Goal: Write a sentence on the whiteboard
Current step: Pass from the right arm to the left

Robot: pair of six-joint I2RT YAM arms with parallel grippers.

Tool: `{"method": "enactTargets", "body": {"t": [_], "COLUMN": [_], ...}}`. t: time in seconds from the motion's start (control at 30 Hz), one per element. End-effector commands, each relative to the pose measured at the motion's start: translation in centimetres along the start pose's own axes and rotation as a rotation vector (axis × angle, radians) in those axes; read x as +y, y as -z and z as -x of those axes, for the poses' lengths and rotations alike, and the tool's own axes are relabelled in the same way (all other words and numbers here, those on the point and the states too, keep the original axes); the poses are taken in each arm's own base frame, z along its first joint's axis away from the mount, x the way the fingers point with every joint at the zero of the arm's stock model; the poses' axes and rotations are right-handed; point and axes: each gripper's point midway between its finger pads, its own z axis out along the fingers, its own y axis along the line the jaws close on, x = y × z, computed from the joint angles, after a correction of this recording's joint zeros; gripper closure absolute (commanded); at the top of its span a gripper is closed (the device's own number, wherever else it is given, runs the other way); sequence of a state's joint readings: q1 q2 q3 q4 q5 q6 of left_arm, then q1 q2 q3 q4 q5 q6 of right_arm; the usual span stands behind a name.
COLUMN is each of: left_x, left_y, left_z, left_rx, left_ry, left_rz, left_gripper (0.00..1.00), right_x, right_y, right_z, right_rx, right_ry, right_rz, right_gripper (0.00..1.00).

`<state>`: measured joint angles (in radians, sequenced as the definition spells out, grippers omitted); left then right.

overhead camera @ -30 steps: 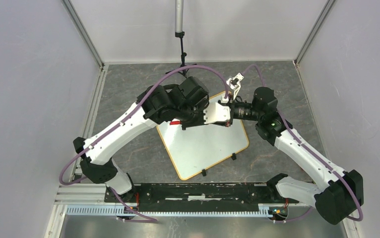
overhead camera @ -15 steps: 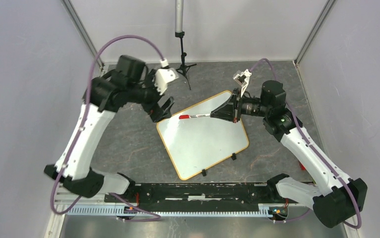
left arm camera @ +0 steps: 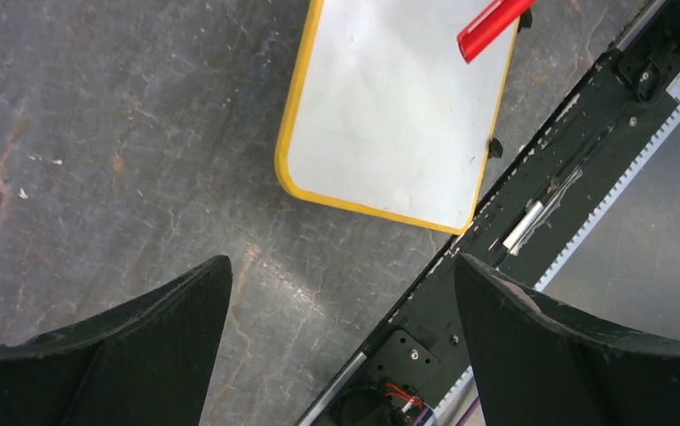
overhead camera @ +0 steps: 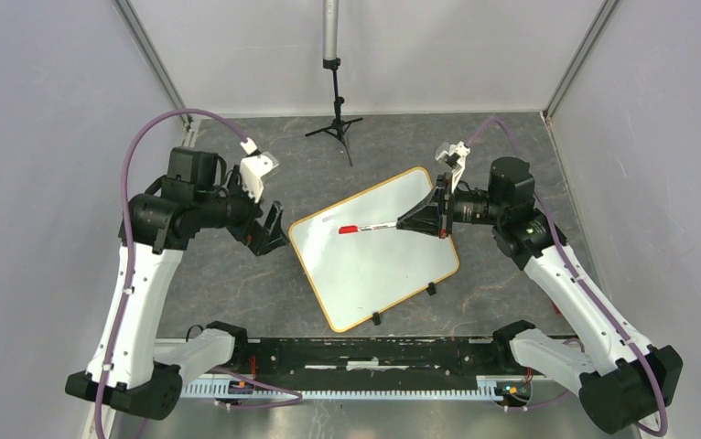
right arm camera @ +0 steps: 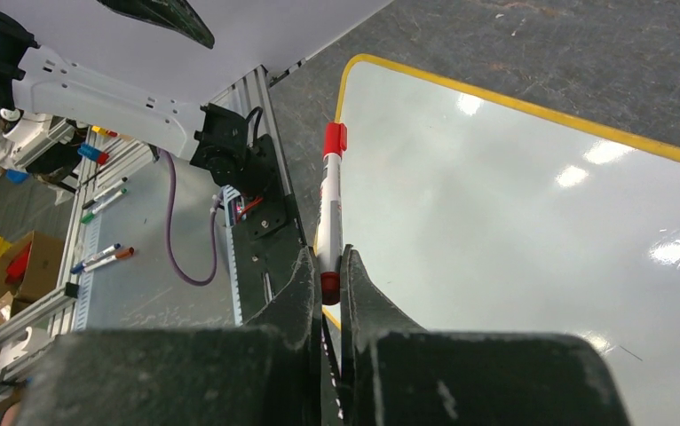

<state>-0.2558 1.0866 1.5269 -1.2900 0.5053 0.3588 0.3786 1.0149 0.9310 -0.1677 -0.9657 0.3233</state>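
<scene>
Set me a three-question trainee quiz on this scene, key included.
1. Fill in: the jaws of the left gripper stand ____.
2. Which one holds the red-capped marker? A) the left gripper B) the right gripper C) neither
3. True or false: the whiteboard is already covered in red writing.

Key: 1 open; 2 B; 3 false.
</scene>
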Motion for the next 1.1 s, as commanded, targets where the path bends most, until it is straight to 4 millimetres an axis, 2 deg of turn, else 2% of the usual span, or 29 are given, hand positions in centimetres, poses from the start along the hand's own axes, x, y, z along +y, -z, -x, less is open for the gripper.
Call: {"method": "enactTargets", "body": {"t": [0.0,0.17,0.3,0.5,0.6,0.7,0.83,1.07], "left_x": [-1.2,-2.8,-3.9,-5.6,-5.6,-4.9,-4.8,-5.4], "left_y": [0.5,1.0,0.4,-0.6,-1.3,-2.5,-4.5,-6.2], "left_z": [0.0,-0.1,-0.3,1.9,3.7,4.8,4.3,3.8], "left_rx": [-0.091,-0.159,-0.180,-0.290,-0.313,-0.331,-0.266,-0.190], "left_ry": [0.004,-0.075,-0.147,-0.216,-0.227,-0.320,-0.523,-0.635], "left_rz": [-0.015,-0.068,-0.150,-0.307,-0.336,-0.254,-0.165,-0.198], "left_gripper": [0.00,0.00,0.04,0.07,0.15,0.19,0.20,0.23], "right_x": [0.9,1.2,2.7,4.5,3.8,2.9,2.5,1.9], "right_y": [0.5,0.5,0.7,0.2,-0.4,-0.8,-1.1,-1.8], "right_z": [0.4,-0.2,-0.1,1.8,2.2,1.7,0.7,0.5], "right_rx": [-0.006,-0.017,-0.045,-0.101,-0.094,-0.096,-0.102,-0.092], "right_ry": [0.054,0.035,0.036,0.032,-0.040,-0.149,-0.282,-0.368], "right_rz": [0.025,0.044,0.115,0.190,0.168,0.146,0.173,0.196], "right_gripper": [1.00,1.00,1.00,1.00,1.00,1.00,1.00,1.00]}}
